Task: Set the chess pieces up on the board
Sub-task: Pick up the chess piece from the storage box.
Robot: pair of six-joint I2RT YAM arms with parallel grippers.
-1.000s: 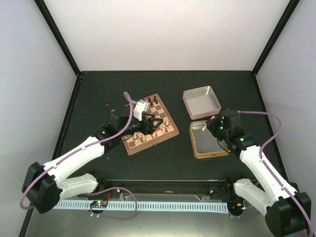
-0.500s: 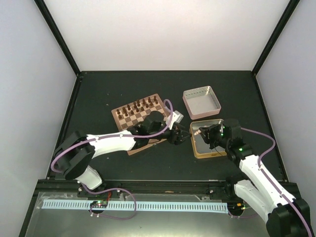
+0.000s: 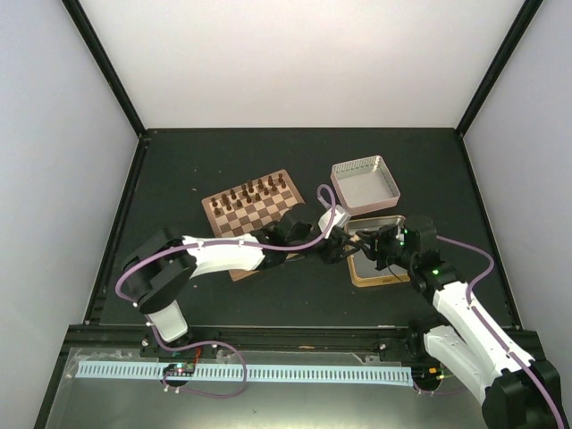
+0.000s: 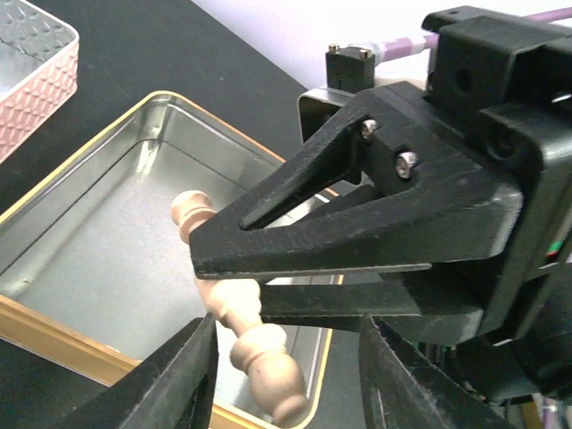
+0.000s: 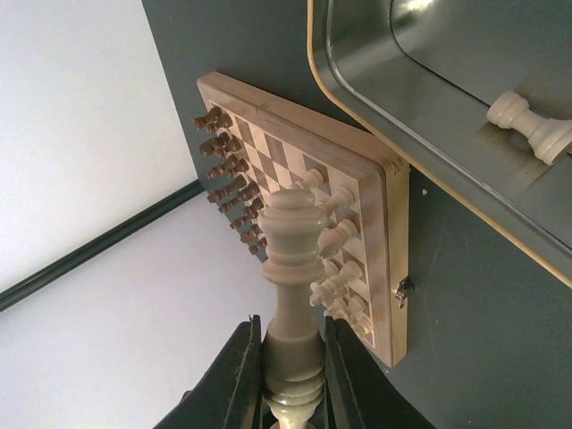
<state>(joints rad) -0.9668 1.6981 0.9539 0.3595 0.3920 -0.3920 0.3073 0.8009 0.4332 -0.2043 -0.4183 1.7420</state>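
The right gripper (image 5: pixel 292 338) is pinching a pale cream turned-wood chess piece (image 5: pixel 293 259) near its base and holding it out over the gold rectangular tin (image 4: pixel 98 259). The left gripper (image 4: pixel 288 331) faces it at close range. Its 2 fingers (image 4: pixel 183 380) are spread to either side of the piece's nearer end and, as far as I can see, are not clamped on it. It looks to me like a mid-air hand-over.

I'd expect the piece to be very light and rigid. Its smooth, rounded turnings could twist or slip between hard pads. The place to take it is squarely across a narrow waist of the stem, clear of the right fingers, and the right should only let go once that grip is firm.

In the gold tin I can make out 1 spare pale piece (image 5: pixel 532 125), lying on its side on the shiny floor. The pinkish-silver square tin lid (image 3: pixel 365 186) beside it shows nothing inside from above. The square wooden chessboard (image 3: pixel 246 210) sits to the left of both tins. It has dark brown pieces (image 5: pixel 228 170) along one edge and pale cream pieces (image 5: pixel 335 241) along the opposite one
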